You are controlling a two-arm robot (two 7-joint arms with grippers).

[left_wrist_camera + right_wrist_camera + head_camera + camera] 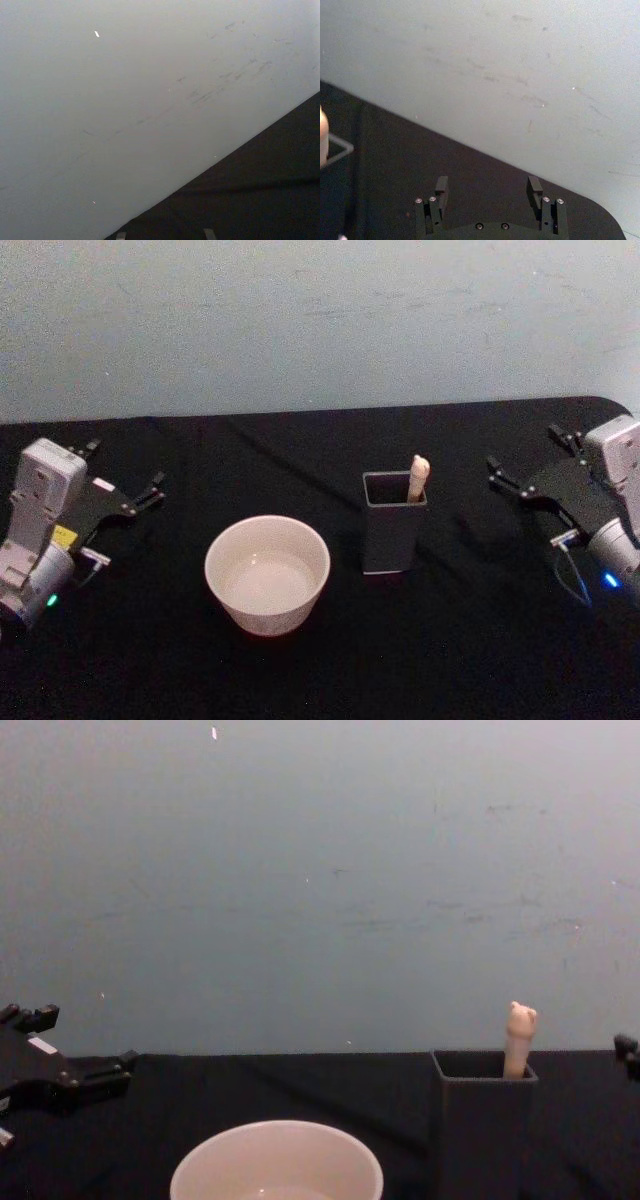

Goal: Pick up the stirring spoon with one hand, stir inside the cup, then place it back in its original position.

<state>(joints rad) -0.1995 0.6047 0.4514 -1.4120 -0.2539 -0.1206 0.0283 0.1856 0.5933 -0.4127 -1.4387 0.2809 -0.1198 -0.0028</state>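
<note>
Item one, stirring spoon (418, 478): you will find it right of centre in the head view, standing upright in the upper right corner of the opening of the dark grey square holder (392, 530), with the cream handle and knob showing above the rim (bowl and neck are hidden inside). Item two, cup (268, 573): wide, cream-white, at lower centre-left of the head view, on the black table (300, 445), near the holder's left side but apart from it. Item three, left gripper (124, 468): at the left edge of the head view, well apart from the cup, its fingers (150, 488) spread wide with nothing between them. Item four, right gripper (524, 448): at the right edge, well apart from the holder, also wide open; your right wrist view shows its fingers (535, 186) parted over bare table, holding nothing. Backdrop: plain pale wall (320, 320) behind the table's far edge.
</note>
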